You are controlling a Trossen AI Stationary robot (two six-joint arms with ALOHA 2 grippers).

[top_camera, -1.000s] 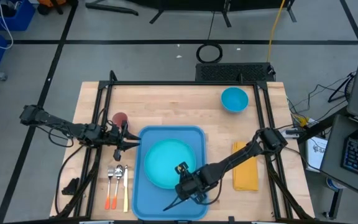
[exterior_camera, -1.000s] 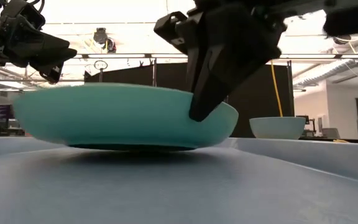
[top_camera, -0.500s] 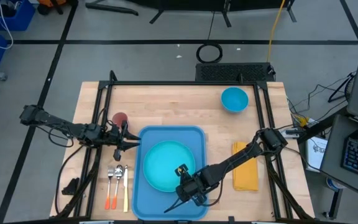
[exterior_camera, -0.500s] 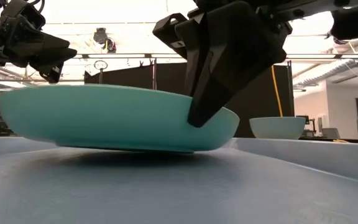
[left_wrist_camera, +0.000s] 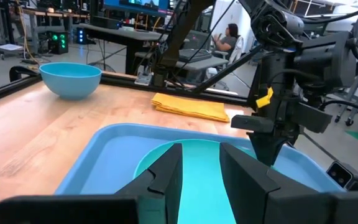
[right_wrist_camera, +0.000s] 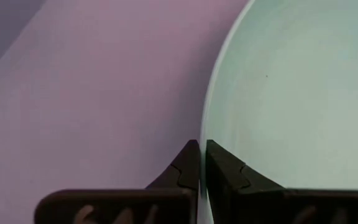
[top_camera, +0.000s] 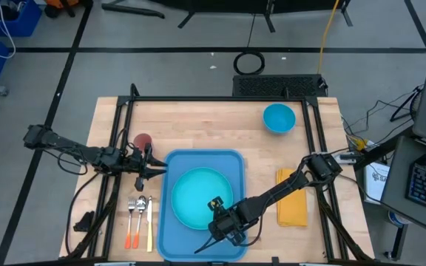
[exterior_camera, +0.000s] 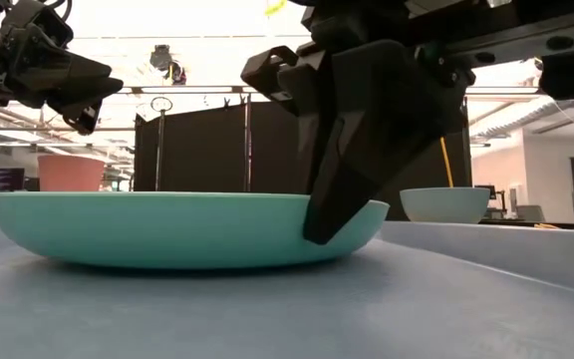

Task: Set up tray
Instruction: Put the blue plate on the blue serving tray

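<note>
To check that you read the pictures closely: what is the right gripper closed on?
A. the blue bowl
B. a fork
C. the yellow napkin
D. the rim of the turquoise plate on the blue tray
D: the right gripper pinches the rim of the turquoise plate, which lies on the blue tray, far from napkin, bowl and cutlery.

Grey floor (top_camera: 161, 37) crossed by black lines; desks (left_wrist_camera: 114, 34) beyond.

One blue tray (top_camera: 237, 162) holds one turquoise plate (top_camera: 198, 193). Beside the tray: one yellow napkin (top_camera: 293, 201), one blue bowl (top_camera: 279, 117), one pinkish-red cup (top_camera: 143, 140) and three utensils (a fork (top_camera: 131, 219), a spoon (top_camera: 140, 214), a knife (top_camera: 149, 223)). Two robot arms reach in.
</note>
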